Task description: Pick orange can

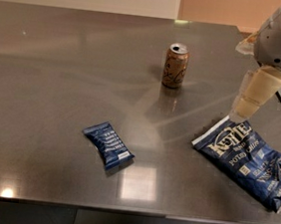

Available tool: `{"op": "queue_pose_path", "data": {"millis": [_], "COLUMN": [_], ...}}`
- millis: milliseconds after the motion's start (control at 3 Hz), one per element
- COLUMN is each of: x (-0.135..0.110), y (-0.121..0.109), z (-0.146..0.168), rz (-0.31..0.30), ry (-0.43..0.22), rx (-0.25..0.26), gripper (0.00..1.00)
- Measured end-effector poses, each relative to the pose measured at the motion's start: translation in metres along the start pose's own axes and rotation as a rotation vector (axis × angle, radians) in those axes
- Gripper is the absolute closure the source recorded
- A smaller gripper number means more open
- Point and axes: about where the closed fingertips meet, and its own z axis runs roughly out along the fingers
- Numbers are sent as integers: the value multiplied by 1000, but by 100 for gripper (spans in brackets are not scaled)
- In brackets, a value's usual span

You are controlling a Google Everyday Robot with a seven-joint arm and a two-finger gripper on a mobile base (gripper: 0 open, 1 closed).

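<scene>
Slim orange-brown drink can (176, 66) upright on grey steel desk (59, 75).
It stands left of my cream tool (243, 107), which hovers at the desk's right; how wide it is, I cannot tell.

Glossy metal table (60, 65); matt tool (245, 107) near bag (248, 158)

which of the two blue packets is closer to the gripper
The large crinkled blue potato chip bag at the right; the gripper hangs by its top corner. The small dark blue snack packet lies well to the left.
</scene>
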Motion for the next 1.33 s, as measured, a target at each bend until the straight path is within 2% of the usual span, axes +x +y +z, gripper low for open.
{"op": "queue_pose_path", "data": {"millis": [333,667,1333], "x": [-10,-23,-40], "y": [-13,-39,-91], "z": [9,28,68], "rz": [-6,14,87], "ry": [-28,-70,-144], "rx": [-7,2,37], "gripper": [0,0,0]}}
